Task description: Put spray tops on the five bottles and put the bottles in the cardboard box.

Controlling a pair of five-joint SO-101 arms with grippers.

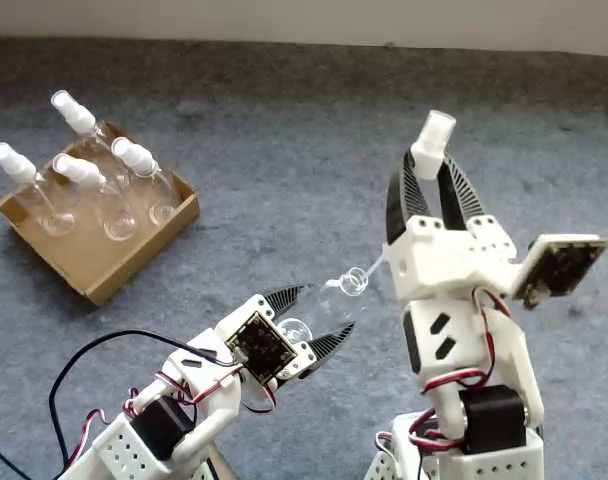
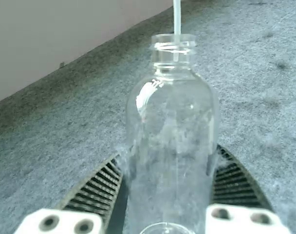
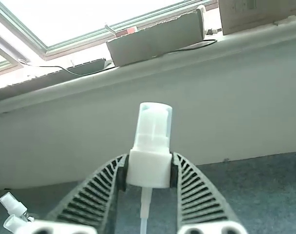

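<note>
Left claw (image 1: 324, 311): its two fingers are pressing on either side of the bottle (image 2: 170, 146), open just as wide as the glass body.
Bottle: it is lying tilted off the carpet (image 1: 284, 160), neck pointing toward the right arm. Its base is running out of frame in the left wrist view. In the high view the clear glass is blending into the carpet, with little more than the neck ring and base ring standing out.
Tube (image 2: 176, 19): the left wrist view is showing it passing down into the open neck; deeper in the glass it is getting hard to trace. The high view is showing it slanting from the neck up toward the right arm, whose white body is covering its upper length.
Right claw (image 3: 149, 163): it is pinching the top (image 3: 150, 146) by its collar, nozzle up, well apart from the neck.
Box (image 1: 134, 265): it is sitting far off to the left on the carpet, holding four capped bottles (image 1: 84, 175); whether they are standing straight or leaning is unclear.
Wall (image 3: 235, 112): it is rising behind the carpet.
</note>
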